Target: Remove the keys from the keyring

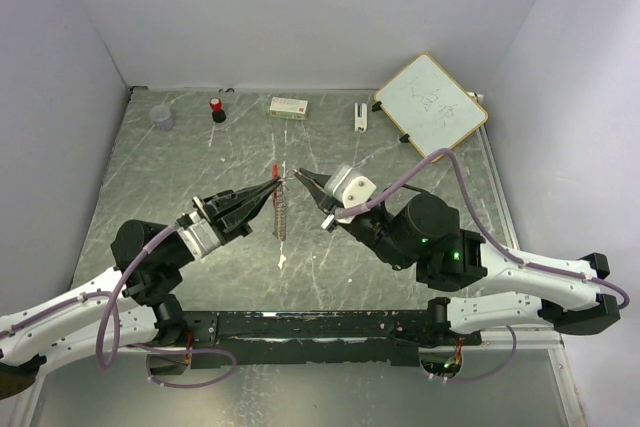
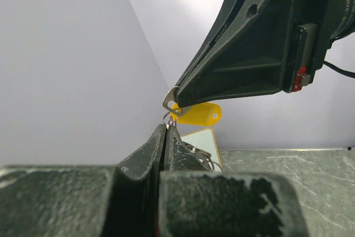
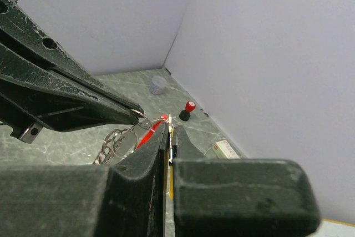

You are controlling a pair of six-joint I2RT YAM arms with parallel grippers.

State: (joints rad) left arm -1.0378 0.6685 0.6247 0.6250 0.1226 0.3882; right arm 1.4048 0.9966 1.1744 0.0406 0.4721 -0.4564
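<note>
The bunch hangs in the air between my two gripper tips above the middle of the table. My left gripper (image 1: 274, 183) is shut on a thin silvery loop of the keyring (image 2: 168, 118). My right gripper (image 1: 298, 178) is shut on the yellow-headed key (image 2: 198, 114), whose metal end sticks out of its tip (image 2: 173, 99). In the right wrist view the yellow-headed key (image 3: 171, 137) sits edge-on between the jaws, and the red key (image 3: 148, 133) hangs just left of them. The keyring's chain of rings (image 3: 113, 145) dangles below the left gripper (image 3: 137, 112) and trails down in the top view (image 1: 283, 219).
Along the back stand a clear cup (image 1: 161, 118), a red-capped black bottle (image 1: 217, 108), a white box (image 1: 289, 106), a small white piece (image 1: 360, 116) and a whiteboard (image 1: 431, 105) at the back right. Walls close the table on three sides.
</note>
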